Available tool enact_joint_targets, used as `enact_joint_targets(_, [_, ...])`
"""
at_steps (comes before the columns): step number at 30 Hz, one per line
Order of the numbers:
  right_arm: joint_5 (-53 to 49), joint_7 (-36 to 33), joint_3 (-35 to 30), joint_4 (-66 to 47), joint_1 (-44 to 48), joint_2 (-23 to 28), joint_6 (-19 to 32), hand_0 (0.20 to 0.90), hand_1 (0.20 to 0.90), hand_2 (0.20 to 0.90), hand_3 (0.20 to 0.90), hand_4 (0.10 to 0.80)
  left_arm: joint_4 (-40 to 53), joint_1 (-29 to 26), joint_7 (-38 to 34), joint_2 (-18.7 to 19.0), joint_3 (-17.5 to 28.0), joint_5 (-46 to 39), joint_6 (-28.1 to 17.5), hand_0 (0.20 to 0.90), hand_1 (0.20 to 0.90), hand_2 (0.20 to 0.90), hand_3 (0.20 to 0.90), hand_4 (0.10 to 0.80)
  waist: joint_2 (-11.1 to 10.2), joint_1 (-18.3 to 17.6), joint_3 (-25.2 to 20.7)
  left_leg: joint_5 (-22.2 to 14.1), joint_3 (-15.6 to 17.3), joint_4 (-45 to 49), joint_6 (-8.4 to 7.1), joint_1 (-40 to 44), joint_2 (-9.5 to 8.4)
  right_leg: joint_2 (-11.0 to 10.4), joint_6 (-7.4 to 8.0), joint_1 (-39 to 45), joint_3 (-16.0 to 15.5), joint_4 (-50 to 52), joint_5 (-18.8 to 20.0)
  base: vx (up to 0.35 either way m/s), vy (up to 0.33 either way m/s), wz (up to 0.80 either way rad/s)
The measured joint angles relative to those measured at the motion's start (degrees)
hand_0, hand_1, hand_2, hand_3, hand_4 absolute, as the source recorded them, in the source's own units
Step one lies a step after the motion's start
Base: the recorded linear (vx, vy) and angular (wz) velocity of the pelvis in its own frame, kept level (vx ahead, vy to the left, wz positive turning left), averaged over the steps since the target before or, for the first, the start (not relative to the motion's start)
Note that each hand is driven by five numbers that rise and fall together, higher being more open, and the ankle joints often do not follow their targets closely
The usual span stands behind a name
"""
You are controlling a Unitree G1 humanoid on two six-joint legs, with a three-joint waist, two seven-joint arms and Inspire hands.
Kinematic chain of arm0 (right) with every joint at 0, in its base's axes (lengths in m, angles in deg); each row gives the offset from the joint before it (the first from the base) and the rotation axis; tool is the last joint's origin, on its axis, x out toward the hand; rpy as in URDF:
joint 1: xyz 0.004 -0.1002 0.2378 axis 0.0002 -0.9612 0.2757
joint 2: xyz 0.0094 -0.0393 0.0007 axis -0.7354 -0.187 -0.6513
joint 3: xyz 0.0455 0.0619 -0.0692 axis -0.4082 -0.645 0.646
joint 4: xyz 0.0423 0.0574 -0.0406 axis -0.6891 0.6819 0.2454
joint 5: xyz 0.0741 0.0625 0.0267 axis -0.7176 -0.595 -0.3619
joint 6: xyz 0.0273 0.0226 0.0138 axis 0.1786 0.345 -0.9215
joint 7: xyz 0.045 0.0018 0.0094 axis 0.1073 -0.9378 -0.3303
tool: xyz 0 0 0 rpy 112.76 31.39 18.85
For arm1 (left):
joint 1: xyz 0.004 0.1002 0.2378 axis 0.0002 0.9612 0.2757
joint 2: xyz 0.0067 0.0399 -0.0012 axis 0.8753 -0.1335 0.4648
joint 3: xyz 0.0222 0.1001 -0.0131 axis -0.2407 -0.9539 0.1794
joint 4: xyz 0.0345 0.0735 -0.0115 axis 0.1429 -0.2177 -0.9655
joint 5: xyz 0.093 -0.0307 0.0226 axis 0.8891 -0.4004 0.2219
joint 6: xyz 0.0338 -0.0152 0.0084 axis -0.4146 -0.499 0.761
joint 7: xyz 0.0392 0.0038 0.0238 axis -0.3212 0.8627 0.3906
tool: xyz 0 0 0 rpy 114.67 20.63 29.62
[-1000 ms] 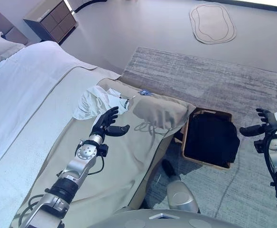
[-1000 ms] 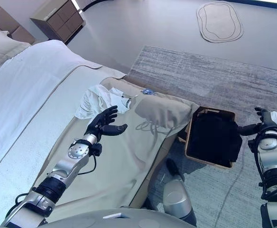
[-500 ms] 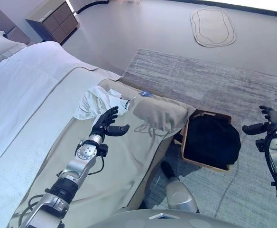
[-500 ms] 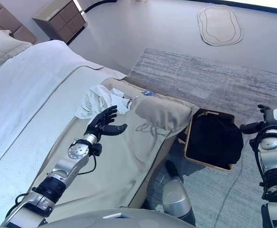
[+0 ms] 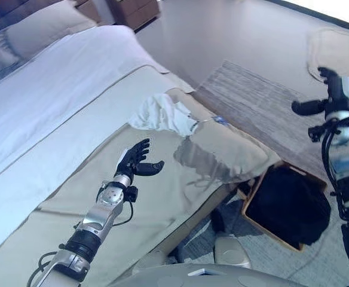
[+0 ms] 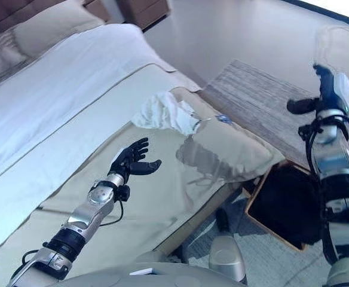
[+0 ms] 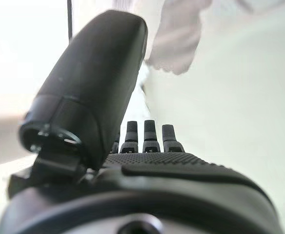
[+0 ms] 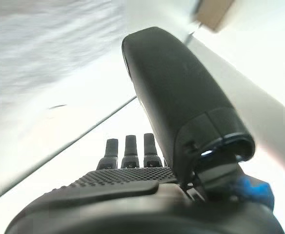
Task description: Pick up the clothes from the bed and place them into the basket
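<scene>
A crumpled white garment (image 5: 161,112) lies on the beige bedspread (image 5: 73,179), close to the bed's foot end. My left hand (image 5: 134,164) hovers over the spread a short way in front of it, open, with straight fingers (image 7: 150,132) and nothing in it. The garment's pale edge (image 7: 176,34) shows beyond those fingers in the left wrist view. My right hand (image 5: 331,92) is raised high at the right, above the floor and well above the basket, open and empty. The wooden basket (image 5: 255,197) stands on the rug beside the bed's foot, with dark clothes (image 5: 291,205) inside.
A small blue object (image 5: 221,120) lies near the edge of the beige bedspread. A white sheet (image 5: 49,89) and pillows (image 5: 40,27) cover the far bed. A grey rug (image 5: 252,98) lies beyond.
The camera has swung, shifting the whole scene. My right hand has risen from beside the basket to high above it. The left hand stays open near the white garment.
</scene>
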Motion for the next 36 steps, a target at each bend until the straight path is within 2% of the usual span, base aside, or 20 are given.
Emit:
enact_joint_targets(3, [0.19, -0.8, 3.22, 0.15, 3.6, 0.12, -0.05, 0.9, 0.9, 0.9, 0.9, 0.8, -1.13, 1.56, 1.29, 0.28, 1.34, 0.0, -0.41, 0.9, 0.9, 0.9, 0.9, 0.8, -0.45, 2.76, -0.16, 0.62, -2.95, 0.02, -0.08, -0.12, 0.05, -0.39, -0.64, 1.4, -2.79, 0.0, -0.52, 0.124, 0.012, 0.54])
enact_joint_targets(8, [0.29, -1.05, 5.4, 1.42, 8.34, 0.14, -0.23, 0.9, 0.9, 0.9, 0.9, 0.8, -1.93, 4.55, 4.44, 1.45, 2.66, 0.0, -1.92, 0.9, 0.9, 0.9, 0.9, 0.8, -0.81, 6.99, -0.28, 1.43, -7.26, 0.05, -0.25, -1.39, -0.23, -1.7, -0.08, 2.64, -7.41, 0.0, -1.62, 0.095, 0.03, 0.53])
enact_joint_targets(11, [0.24, -2.02, 7.27, 4.88, 11.67, 0.11, -0.94, 0.9, 0.9, 0.9, 0.9, 0.8, -1.9, 5.17, 6.18, 2.51, 2.66, -0.05, -2.66, 0.9, 0.9, 0.9, 0.9, 0.8, -1.21, 9.02, -0.16, 1.76, -9.89, 1.43, -0.07, -3.7, -1.12, -2.63, 0.06, 2.38, -10.04, 0.02, -1.73, 0.024, 0.02, 0.47])
enact_joint_targets(15, [-0.1, -3.95, 7.48, 8.2, 14.43, 0.11, -1.73, 0.9, 0.9, 0.9, 0.9, 0.8, -1.8, 4.79, 7.44, 3.51, 2.64, -0.22, -5.24, 0.9, 0.9, 0.9, 0.9, 0.8, -1.87, 10.31, 0.16, 1.77, -12.32, 5.1, -0.08, -9.03, -2.18, -3.77, 0.2, -0.25, -12.98, 1.07, -2.12, -0.087, -0.02, 0.37])
enact_joint_targets(17, [-1.6, -6.47, 7.61, 10.96, 16.71, 0.18, -2.26, 0.9, 0.9, 0.9, 0.9, 0.8, -1.75, 3.35, 8.33, 4.64, 2.34, -0.32, -7.69, 0.9, 0.9, 0.9, 0.9, 0.8, -2.37, 10.73, 1.34, 1.77, -13.37, 8.63, -0.09, -13.6, -2.24, -4.61, -0.48, -4.94, -14.12, 6.3, -4.29, -0.143, -0.08, 0.35])
enact_joint_targets(20, [-3.68, -10.06, 7.71, 13.82, 21.97, 0.4, -3.4, 0.9, 0.9, 0.9, 0.9, 0.8, -0.39, -0.24, 8.11, 7.49, 2.32, -1.29, -10.6, 0.9, 0.9, 0.9, 0.9, 0.8, -3.32, 10.83, 7.91, 0.69, -13.81, 15.75, -0.87, -20.0, -3.01, -6.89, -2.14, -12.98, -14.69, 19.23, -9.61, -0.087, -0.065, 0.28])
enact_joint_targets(22, [-4.41, -12.13, 7.59, 14.27, 24.44, 1.33, -4.44, 0.9, 0.9, 0.9, 0.9, 0.8, 1.09, -2.3, 7.78, 8.1, 2.31, -1.31, -11.38, 0.9, 0.9, 0.9, 0.9, 0.8, -3.39, 11.16, 11.59, -0.69, -14.07, 19.48, -0.7, -23.83, -3.65, -8.59, -3.16, -18.22, -14.68, 26.85, -12.33, -0.006, -0.086, 0.27])
enact_joint_targets(24, [-4.45, -13.54, 7.67, 14.39, 26.17, 1.38, -5.32, 0.9, 0.9, 0.9, 0.9, 0.8, 3.09, -3.52, 7.15, 8.29, 2.27, -1.31, -11.43, 0.9, 0.9, 0.9, 0.9, 0.8, -3.16, 11.7, 15.45, -3.02, -13.96, 23.58, -0.34, -27.22, -4.12, -10.02, -3.32, -22.22, -14.39, 32.81, -15.0, 0.032, -0.113, 0.18])
enact_joint_targets(25, [-4.65, -14.03, 7.79, 14.46, 26.16, 1.34, -5.9, 0.9, 0.9, 0.9, 0.9, 0.8, 4.75, -3.46, 7.03, 8.47, 2.19, -1.31, -11.57, 0.9, 0.9, 0.9, 0.9, 0.8, -3.14, 12.14, 16.56, -4.08, -13.84, 27.52, -0.47, -30.93, -4.36, -10.78, -4.59, -25.72, -14.13, 36.54, -16.1, -0.026, -0.057, 0.2])
enact_joint_targets(28, [-5.79, -14.91, 9.1, 16.28, 26.17, 1.19, -7.38, 0.9, 0.9, 0.9, 0.9, 0.8, 6.6, -3.32, 6.41, 8.67, 0.88, -1.3, -12.05, 0.9, 0.9, 0.9, 0.9, 0.8, -2.64, 12.58, 17.62, -5.39, -13.52, 33.32, -0.16, -37.4, -4.63, -12.24, -5.64, -31.85, -14.15, 42.92, -17.77, -0.031, -0.071, 0.28])
enact_joint_targets(31, [-9.2, -15.49, 9.84, 17.78, 26.18, 0.98, -7.57, 0.9, 0.9, 0.9, 0.9, 0.8, 9.04, -2.87, 5.82, 9.1, 0.59, -1.31, -12.86, 0.9, 0.9, 0.9, 0.9, 0.8, -2.45, 13.12, 17.84, -8.25, -12.17, 41.14, 1.05, -43.46, -4.09, -13.25, -7.33, -37.32, -14.01, 48.52, -19.32, -0.012, -0.079, 0.15])
enact_joint_targets(33, [-10.97, -16.16, 9.79, 18.69, 26.26, 0.93, -7.45, 0.9, 0.9, 0.9, 0.9, 0.8, 11.2, -2.79, 5.21, 9.8, 0.6, -1.36, -13.46, 0.9, 0.9, 0.9, 0.9, 0.8, -2.34, 13.67, 17.89, -11.14, -11.7, 47.17, 2.11, -47.82, -3.93, -13.63, -7.81, -41.45, -12.94, 52.71, -20.72, 0.017, -0.069, 0.0])
enact_joint_targets(36, [-14.76, -16.17, 9.7, 18.75, 26.36, 0.84, -5.99, 0.9, 0.9, 0.9, 0.9, 0.8, 12.3, -2.67, 4.39, 9.98, 0.6, -2.5, -14.18, 0.9, 0.9, 0.9, 0.9, 0.8, -2.18, 13.67, 17.89, -14.52, -11.79, 53.28, 2.56, -53.21, -3.91, -13.45, -7.42, -46.31, -11.48, 55.65, -20.97, -0.004, -0.049, -0.16])
